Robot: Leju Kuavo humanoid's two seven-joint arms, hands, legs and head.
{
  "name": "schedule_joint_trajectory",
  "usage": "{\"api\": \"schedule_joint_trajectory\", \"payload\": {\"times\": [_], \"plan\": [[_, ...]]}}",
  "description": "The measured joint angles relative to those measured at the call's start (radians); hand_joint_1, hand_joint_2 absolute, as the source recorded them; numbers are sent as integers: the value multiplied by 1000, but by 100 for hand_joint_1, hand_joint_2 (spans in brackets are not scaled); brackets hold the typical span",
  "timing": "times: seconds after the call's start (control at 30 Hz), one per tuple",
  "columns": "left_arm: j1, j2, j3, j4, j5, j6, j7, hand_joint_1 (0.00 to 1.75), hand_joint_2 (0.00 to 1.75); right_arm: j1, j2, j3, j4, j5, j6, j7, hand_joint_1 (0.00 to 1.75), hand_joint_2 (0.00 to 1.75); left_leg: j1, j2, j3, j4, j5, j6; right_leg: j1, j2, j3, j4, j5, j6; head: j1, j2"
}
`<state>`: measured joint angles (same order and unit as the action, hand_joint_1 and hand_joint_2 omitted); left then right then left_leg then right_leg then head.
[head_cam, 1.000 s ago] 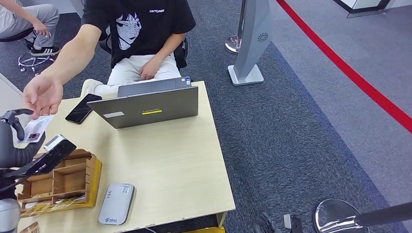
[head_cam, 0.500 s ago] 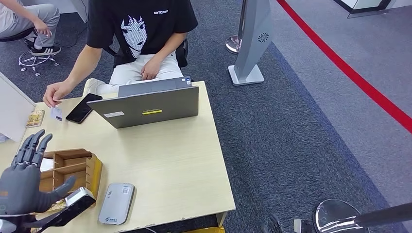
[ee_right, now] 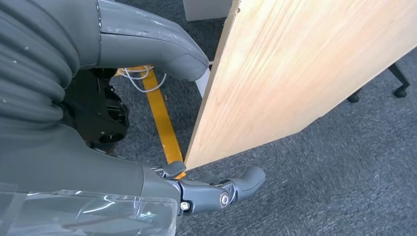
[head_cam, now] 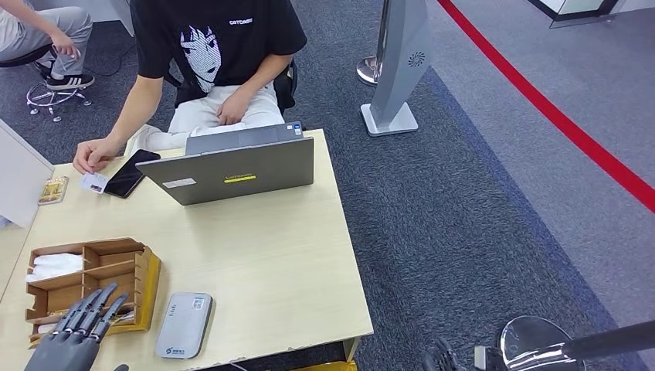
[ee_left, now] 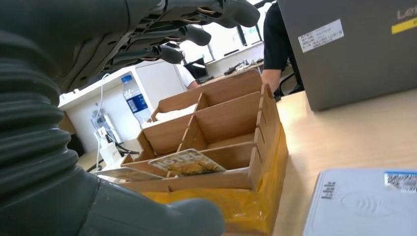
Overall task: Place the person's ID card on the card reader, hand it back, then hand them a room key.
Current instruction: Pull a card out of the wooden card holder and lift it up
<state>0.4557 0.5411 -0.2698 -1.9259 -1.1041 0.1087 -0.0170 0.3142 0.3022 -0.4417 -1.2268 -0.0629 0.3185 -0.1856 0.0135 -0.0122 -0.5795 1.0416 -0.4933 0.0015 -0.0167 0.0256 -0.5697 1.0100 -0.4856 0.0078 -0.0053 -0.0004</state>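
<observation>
My left hand (head_cam: 73,338) hovers at the table's front left corner, fingers spread, holding nothing. It is just in front of the wooden organizer (head_cam: 93,280), whose front slot holds room key cards (ee_left: 186,162). The grey card reader (head_cam: 185,325) lies flat to the right of the organizer, with nothing on it. At the far left of the table the person's hand (head_cam: 91,154) presses the ID card (head_cam: 94,183) down beside a black phone (head_cam: 126,174). My right hand (ee_right: 162,182) hangs below the table edge, fingers loose and empty.
An open grey laptop (head_cam: 232,166) stands at the table's far side in front of the seated person. A second small card (head_cam: 52,189) lies at the far left. A white panel (head_cam: 19,174) stands at the left edge. The table's (head_cam: 270,255) middle is bare wood.
The person took the ID card from my left hand and set it down by the phone. My left hand, now empty, drew back to the table's front left corner.
</observation>
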Motion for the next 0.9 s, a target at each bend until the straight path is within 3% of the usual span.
{"api": "schedule_joint_trajectory", "payload": {"times": [0.2,0.4,0.9], "plan": [[8,33,-16,11,31,17,14,0,175,0,0,-2,0,-6,-3,-3,0,175,0,0,0,0,0,0,0,0,0,0,0,0,0,0],[-11,34,-6,42,-7,26,0,0,175,0,0,-2,0,-26,-4,-4,0,175,0,0,0,0,0,0,0,0,0,0,0,0,0,0],[-130,-130,192,205,-114,-38,-152,0,175,-4,0,6,7,-16,6,-6,0,175,0,0,0,0,0,0,0,-1,1,0,0,0,0,0]]}}
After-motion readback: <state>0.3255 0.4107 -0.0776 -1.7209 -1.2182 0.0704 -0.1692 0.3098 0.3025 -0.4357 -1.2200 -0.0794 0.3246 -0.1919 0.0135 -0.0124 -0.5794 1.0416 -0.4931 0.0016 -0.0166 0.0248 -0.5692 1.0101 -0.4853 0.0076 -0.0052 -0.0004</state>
